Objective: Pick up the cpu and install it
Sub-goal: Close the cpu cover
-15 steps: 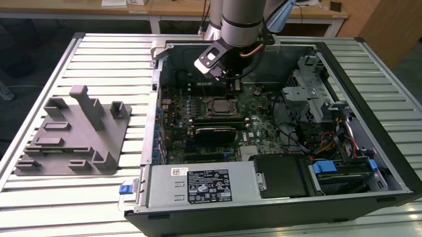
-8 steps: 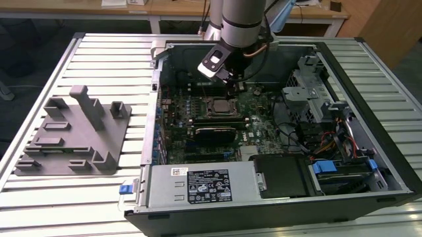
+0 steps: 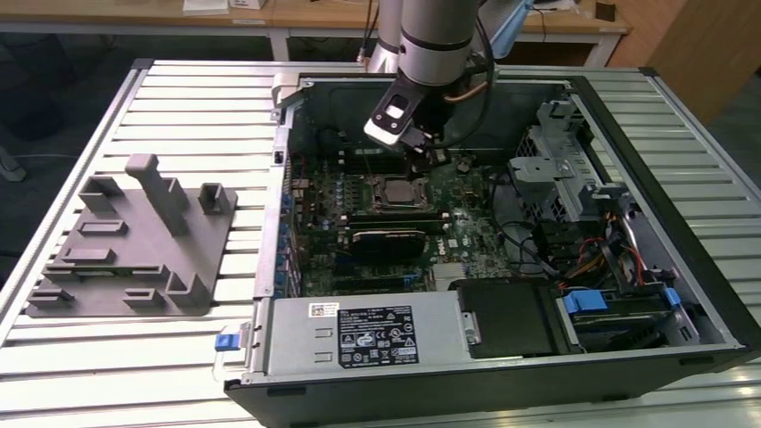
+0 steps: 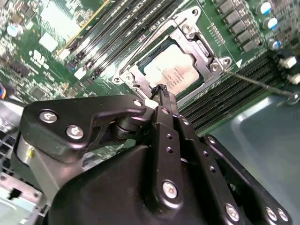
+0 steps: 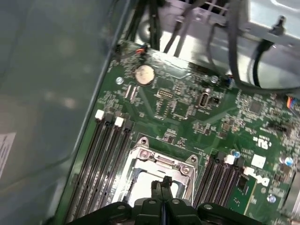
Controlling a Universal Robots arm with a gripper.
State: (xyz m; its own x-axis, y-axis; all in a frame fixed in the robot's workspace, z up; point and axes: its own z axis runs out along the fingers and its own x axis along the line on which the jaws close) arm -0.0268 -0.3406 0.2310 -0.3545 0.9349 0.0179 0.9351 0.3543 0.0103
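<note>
The cpu [image 4: 172, 70], a flat square chip with a silver-grey top, lies in the metal-framed socket [image 4: 213, 65] on the green motherboard inside the open computer case. In the exterior view the cpu [image 3: 398, 192] sits mid-board, and my gripper [image 3: 430, 159] hangs just above it, toward the exterior view's right. In both wrist views the black fingers are pressed together with nothing between them. The gripper [image 4: 161, 89] points at the socket's rim. The gripper [image 5: 162, 182] also hovers over the socket frame [image 5: 159, 159], hiding part of the cpu [image 5: 138, 187].
Memory slots [image 5: 105, 154] flank the socket on both sides. A black block [image 3: 387, 239] lies on the board below the socket. The power supply [image 3: 356, 334], drive cage [image 3: 571, 178] and cables [image 3: 594, 259] crowd the case. A grey fixture tray [image 3: 131, 241] stands on the slatted table.
</note>
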